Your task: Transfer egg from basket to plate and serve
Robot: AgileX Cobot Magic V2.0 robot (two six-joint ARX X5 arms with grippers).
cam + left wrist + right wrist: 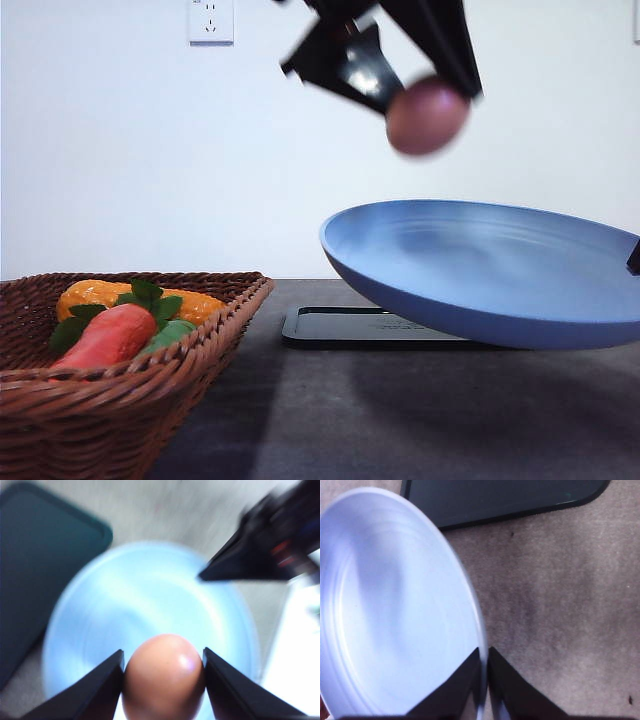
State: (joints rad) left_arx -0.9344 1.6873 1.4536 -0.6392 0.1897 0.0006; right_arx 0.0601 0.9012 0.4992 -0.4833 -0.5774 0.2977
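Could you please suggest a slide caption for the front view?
Left gripper holds reddish-brown egg above tilted, lifted blue plate; wicker basket left.

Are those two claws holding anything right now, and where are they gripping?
Left gripper pinches the egg by its sides, above the plate. Right gripper clamps the plate's rim.

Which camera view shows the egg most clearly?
The left wrist view: the egg is large and sharp between the left hand fingers. The front view shows it small and blurred above the plate.
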